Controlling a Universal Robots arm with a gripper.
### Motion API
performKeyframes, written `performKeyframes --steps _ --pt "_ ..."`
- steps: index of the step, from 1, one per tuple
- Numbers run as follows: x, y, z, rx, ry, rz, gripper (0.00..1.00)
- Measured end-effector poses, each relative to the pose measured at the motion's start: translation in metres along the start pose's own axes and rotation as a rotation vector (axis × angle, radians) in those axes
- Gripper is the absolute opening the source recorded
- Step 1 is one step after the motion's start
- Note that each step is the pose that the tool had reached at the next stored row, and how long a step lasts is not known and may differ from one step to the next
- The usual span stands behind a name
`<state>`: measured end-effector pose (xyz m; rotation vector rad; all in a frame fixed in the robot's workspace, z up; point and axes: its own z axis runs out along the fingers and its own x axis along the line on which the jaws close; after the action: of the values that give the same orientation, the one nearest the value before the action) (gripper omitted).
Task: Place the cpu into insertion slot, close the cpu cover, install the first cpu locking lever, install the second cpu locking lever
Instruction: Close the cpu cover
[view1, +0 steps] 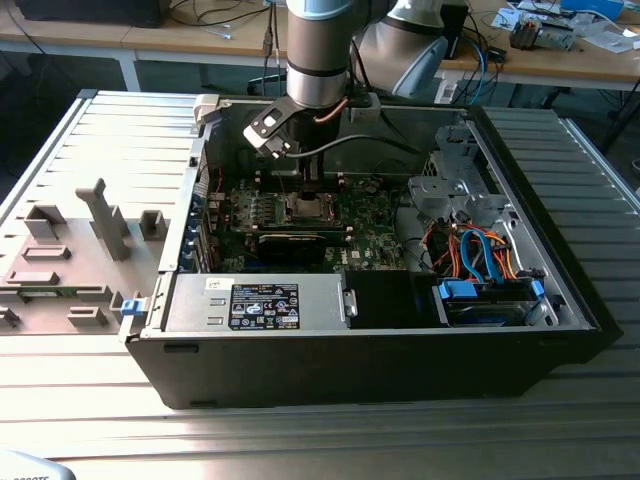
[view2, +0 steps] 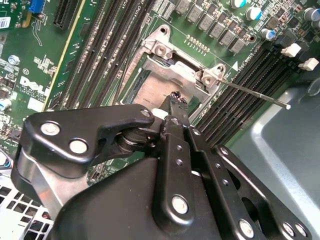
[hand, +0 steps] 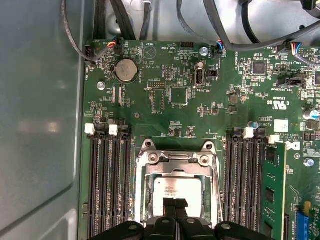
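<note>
The cpu (hand: 177, 187) on the motherboard (hand: 165, 107) looks light, stiff and fragile, best pinched by opposite edges; the gripper (hand: 175, 202) is closed, empty.

The arm (view1: 318, 50) stands vertical, wrist down, its black jaws closed tip against tip.

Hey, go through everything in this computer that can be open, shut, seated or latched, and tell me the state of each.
computer case: side open, inside exposed.
cpu: seated flat, metal top up.
cpu cover: down, framing the cpu.
locking lever: unlatched, sticking out free.
end effector: shut, tips over the cpu.
</note>
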<state>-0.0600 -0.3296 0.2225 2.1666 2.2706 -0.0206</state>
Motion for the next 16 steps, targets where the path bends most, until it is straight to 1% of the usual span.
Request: performKeyframes --steps 7,16 --pt "0.0001 -0.0010 0.0046 0.0001 -0.0001 0.000 0.11" --pt "0.0001 -0.0011 0.0078 0.0001 -0.0002 0.000 0.11"
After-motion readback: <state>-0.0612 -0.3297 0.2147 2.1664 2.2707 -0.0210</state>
